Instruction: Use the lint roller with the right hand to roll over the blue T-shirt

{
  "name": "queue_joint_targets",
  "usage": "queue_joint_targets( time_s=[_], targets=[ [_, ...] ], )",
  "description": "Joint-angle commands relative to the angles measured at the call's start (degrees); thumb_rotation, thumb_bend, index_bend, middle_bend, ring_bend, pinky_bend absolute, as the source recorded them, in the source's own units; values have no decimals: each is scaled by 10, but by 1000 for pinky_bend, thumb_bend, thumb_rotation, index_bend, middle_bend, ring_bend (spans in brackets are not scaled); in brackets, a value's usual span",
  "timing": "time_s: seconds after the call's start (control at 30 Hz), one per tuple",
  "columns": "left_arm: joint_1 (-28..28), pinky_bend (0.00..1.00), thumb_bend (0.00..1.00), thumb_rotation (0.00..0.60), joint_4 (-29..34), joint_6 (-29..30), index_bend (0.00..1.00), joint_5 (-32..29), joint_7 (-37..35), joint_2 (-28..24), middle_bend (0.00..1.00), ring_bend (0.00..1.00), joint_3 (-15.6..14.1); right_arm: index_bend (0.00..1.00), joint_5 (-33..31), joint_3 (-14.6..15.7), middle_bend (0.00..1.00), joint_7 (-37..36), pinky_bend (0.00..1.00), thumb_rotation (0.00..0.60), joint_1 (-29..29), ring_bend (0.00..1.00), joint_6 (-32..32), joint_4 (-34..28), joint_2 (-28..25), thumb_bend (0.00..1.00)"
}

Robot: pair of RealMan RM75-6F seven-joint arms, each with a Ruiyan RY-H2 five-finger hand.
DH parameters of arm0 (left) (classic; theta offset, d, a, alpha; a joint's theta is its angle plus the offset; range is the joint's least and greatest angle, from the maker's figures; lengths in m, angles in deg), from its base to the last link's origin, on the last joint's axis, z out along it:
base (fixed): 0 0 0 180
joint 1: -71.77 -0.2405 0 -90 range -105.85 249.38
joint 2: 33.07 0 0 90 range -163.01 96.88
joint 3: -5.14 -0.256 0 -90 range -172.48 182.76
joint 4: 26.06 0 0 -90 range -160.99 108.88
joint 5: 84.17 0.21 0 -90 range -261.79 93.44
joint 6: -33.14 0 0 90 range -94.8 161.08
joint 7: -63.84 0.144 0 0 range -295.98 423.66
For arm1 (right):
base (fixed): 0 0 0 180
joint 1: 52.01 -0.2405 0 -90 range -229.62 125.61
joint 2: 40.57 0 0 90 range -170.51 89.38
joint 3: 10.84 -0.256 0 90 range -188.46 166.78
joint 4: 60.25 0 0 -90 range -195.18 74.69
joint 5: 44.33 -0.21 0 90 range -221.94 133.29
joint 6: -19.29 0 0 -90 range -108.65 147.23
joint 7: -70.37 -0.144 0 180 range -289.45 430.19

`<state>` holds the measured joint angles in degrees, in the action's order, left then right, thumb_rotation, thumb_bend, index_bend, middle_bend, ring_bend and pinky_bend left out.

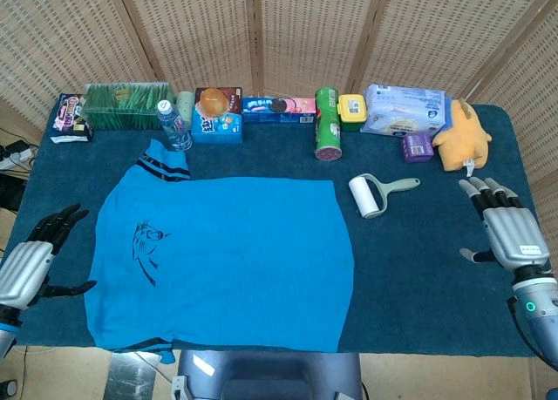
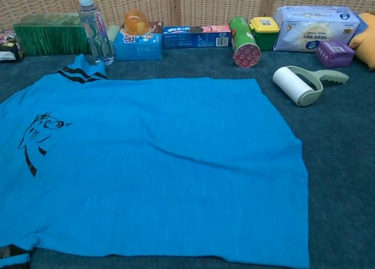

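Note:
The blue T-shirt [image 1: 227, 256] [image 2: 152, 163] lies spread flat on the dark blue table cover, with a black drawing near its left side. The lint roller [image 1: 377, 193] [image 2: 303, 82], a white roll on a pale green handle, lies on the cover just off the shirt's far right corner. My right hand [image 1: 504, 227] hovers at the table's right edge, open, fingers pointing away, well to the right of the roller. My left hand [image 1: 37, 259] is open at the left edge, beside the shirt. Neither hand shows in the chest view.
A row of goods lines the far edge: a green box [image 1: 126, 105], water bottle [image 1: 174, 125] [image 2: 95, 29], snack boxes [image 1: 277, 107], a green can [image 1: 327, 123] [image 2: 244, 41], tissue pack [image 1: 404, 110], purple box [image 1: 418, 145] and a yellow plush toy [image 1: 460, 136].

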<state>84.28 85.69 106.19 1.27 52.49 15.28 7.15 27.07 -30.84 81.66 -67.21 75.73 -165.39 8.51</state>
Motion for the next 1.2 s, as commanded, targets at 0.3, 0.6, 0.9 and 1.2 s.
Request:
queue_joint_targets(
  time_s=[0.3, 0.6, 0.9, 1.2],
  targets=[
    [-3, 18, 89, 600, -2, -1, 0, -8, -1, -3, 0, 0, -4, 0, -15, 14, 0, -15, 89, 600, -71, 0, -64, 42, 15, 0],
    [-16, 18, 87, 600, -1, 5, 0, -18, 2, -6, 0, 0, -13, 0, -34, 23, 0, -35, 92, 600, -191, 0, -207, 154, 76, 0],
    [-38, 17, 88, 600, 14, 23, 0, -38, 19, -10, 0, 0, -22, 0, -16, 46, 0, -68, 92, 600, -285, 0, -317, 303, 156, 0],
    [-50, 18, 89, 600, 31, 33, 0, -63, 43, -16, 0, 0, -21, 0, 43, 77, 8, -119, 92, 600, -331, 3, -373, 400, 212, 0]
  ],
)
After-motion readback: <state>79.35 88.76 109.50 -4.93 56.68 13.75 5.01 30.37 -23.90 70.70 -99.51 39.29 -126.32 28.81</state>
